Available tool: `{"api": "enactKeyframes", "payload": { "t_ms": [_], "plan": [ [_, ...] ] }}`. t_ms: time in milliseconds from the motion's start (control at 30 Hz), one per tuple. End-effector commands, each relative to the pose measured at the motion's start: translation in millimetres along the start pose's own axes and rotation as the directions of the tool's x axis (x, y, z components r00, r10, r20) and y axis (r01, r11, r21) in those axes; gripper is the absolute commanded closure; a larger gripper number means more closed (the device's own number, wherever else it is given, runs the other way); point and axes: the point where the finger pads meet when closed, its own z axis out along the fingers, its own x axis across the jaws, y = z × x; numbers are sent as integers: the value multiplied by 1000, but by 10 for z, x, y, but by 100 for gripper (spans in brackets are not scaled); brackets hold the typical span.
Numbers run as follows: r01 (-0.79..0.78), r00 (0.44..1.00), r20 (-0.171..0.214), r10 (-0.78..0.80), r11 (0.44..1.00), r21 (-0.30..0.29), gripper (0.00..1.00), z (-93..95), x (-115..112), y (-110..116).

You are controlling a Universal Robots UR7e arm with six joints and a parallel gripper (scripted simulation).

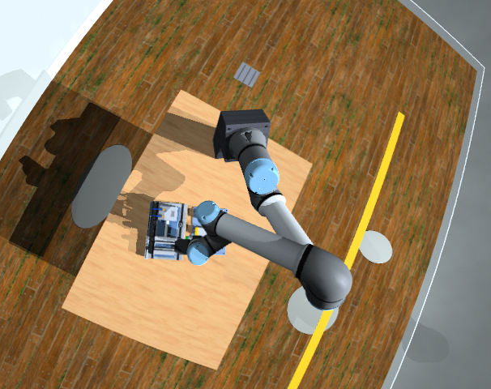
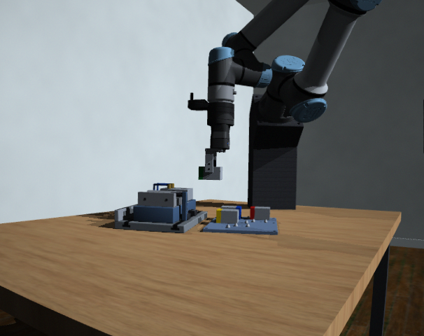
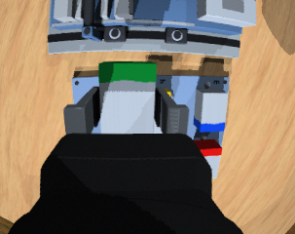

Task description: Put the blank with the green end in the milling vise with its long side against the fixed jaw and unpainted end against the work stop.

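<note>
Gripper (image 2: 209, 168) (image 3: 127, 99): clamped on green-ended blank (image 2: 215, 173) (image 3: 128, 107), just short of vise (image 2: 156, 213) (image 3: 147, 44). Advised: centre over vise gap, keep level, lower slowly.

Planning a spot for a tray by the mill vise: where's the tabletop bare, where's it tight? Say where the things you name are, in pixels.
Bare: the wood in front of the vise (image 1: 166, 254) (image 2: 156, 213) (image 3: 152, 44) and plate (image 2: 255, 227) (image 3: 89, 88), out to the near table edge in the exterior view. Tight: the narrow strip between vise and plate, with the gripper (image 2: 209, 169) (image 3: 127, 99) holding the green-ended blank (image 2: 215, 173) (image 3: 128, 107) above.
</note>
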Motion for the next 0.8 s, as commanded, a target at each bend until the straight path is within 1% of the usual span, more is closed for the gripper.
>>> {"api": "enactKeyframes", "payload": {
  "t_ms": [0, 233, 400, 767],
  "plan": [
    [1, 1000, 0, -1, 1000, -1, 100, 19, -31, -76],
    [1, 1000, 0, -1, 1000, -1, 100, 19, -31, -76],
    [1, 1000, 0, -1, 1000, -1, 100, 34, -171, -552],
    [1, 1000, 0, -1, 1000, -1, 100, 34, -171, -552]
  ]
}}
